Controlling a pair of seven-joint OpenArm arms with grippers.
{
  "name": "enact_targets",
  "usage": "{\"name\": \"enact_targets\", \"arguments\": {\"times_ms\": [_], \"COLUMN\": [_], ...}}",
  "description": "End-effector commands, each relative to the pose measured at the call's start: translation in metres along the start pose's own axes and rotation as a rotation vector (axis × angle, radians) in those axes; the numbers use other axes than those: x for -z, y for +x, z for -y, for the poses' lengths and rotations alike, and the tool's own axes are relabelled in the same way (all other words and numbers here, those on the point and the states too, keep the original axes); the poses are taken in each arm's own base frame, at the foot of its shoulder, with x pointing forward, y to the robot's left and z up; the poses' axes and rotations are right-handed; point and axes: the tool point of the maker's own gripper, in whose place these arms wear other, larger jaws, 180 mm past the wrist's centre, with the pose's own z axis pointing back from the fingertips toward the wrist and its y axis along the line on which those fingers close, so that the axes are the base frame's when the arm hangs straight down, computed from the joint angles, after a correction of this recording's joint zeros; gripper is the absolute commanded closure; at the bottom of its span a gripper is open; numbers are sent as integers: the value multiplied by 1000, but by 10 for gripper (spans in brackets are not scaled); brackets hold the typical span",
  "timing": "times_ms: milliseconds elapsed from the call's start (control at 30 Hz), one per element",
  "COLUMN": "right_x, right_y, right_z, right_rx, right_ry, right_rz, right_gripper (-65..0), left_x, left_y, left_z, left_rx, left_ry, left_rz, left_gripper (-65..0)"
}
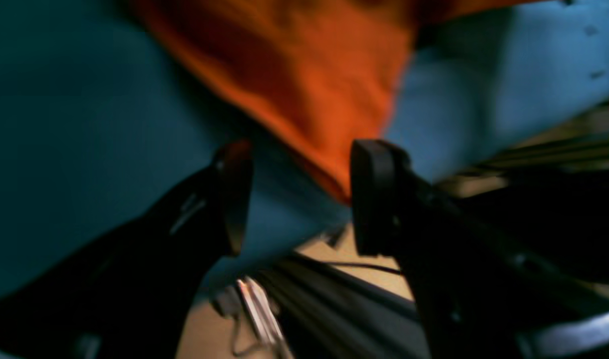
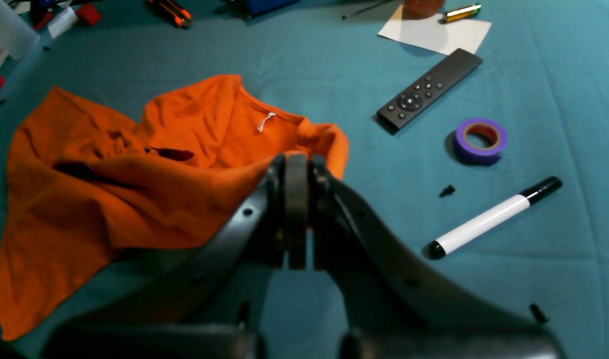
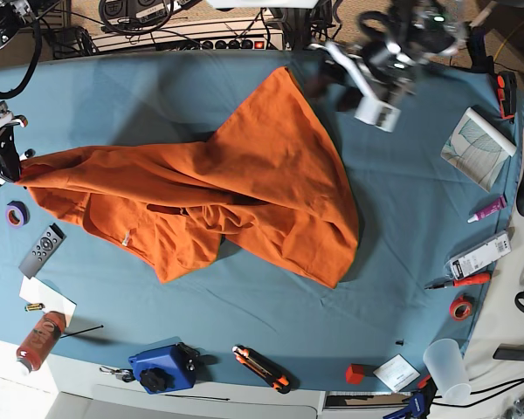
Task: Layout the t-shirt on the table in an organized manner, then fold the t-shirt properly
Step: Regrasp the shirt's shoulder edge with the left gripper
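Our right gripper point(image 2: 297, 209) pinches the crumpled orange t-shirt point(image 2: 135, 184); our left gripper point(image 1: 294, 199) is part open above the table point(image 2: 334, 80).

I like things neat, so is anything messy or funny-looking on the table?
Yes. The t-shirt is not flat: it lies crumpled and folded over itself on the table. One corner is pulled out sideways, pinched in the right tool. The left tool is open beside another corner.

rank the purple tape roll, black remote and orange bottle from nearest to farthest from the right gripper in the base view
From the right gripper, at the table's left edge in the base view:
1. Purple tape roll, just below the gripper.
2. Black remote, lower, slightly inboard.
3. Orange bottle, at the bottom-left corner.
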Motion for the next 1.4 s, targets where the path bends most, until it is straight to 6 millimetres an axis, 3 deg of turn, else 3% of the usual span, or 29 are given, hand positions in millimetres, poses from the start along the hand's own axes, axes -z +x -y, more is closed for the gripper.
{"name": "enact_targets", "arguments": {"times_ms": [0, 200, 633, 833, 933, 1067, 1233, 1367], "right_x": [-3, -3, -3, -3, -3, -3, -3, -3], "right_y": [16, 15, 14, 14, 14, 14, 14, 14], "right_z": [-1, 0, 0, 0, 0, 0, 0, 0], "right_rx": [-30, -31, -31, -31, -31, -31, -31, -31], "right_ry": [2, 0, 0, 0, 0, 0, 0, 0], "right_rz": [45, 40, 38, 38, 36, 37, 34, 34], "right_gripper": [0, 0, 0, 0, 0, 0, 0, 0], "left_x": [1, 23, 55, 71, 75, 74, 74, 70], "left_y": [6, -13, -62, -67, -65, -64, -68, -59], "left_z": [6, 17, 18, 27, 23, 22, 16, 19], "left_rx": [-7, -117, -283, -340, -348, -342, -299, -276], "left_ry": [1, 15, -10, -90, -76, -73, -37, -45], "left_rz": [31, -12, -95, -110, -110, -106, -121, -117], "left_gripper": [-324, -324, -324, -316, -226, 0, 0, 0]}}
